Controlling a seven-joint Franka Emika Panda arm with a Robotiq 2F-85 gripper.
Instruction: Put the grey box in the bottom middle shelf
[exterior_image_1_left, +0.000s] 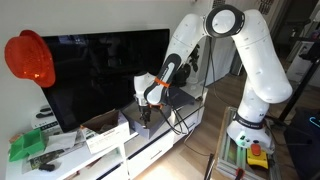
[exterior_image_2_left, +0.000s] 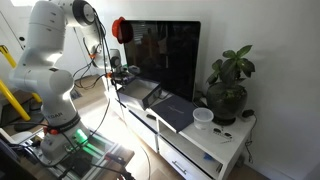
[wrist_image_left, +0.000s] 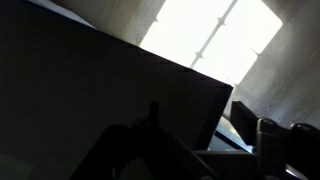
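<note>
In an exterior view, at the far left, you have a red cap-like object (exterior_image_1_left: 30, 58) hanging by the upper corner of the dark television (exterior_image_1_left: 100, 75). Below it a green object (exterior_image_1_left: 28, 146) lies on the end of the white bench (exterior_image_1_left: 140, 152). Next along the bench top comes the white-sided box (exterior_image_1_left: 105, 133) with brown contents. Right of that, your arm (exterior_image_1_left: 250, 60) reaches over and down, so the jaws point at the bench top in front of the screen. The arm's base stands on a metal stand at the right. In an exterior view from the opposite end, the arm is on the left and the jaws sit low at the left edge of the grey box (exterior_image_2_left: 140, 96). That box rests on top of the bench in front of the television, dark side towards the camera and paler inside. Just beside it to the right lies the flatter charcoal box (exterior_image_2_left: 185, 110), then a white cup (exterior_image_2_left: 203, 118), then a potted plant (exterior_image_2_left: 230, 85) at the far end. The bench front shows the open middle shelf and the drawer below it. The wrist view is nearly all dark silhouette against a bright patch of floor, so you cannot tell whether the jaws are spread or pinching the box wall.
</note>
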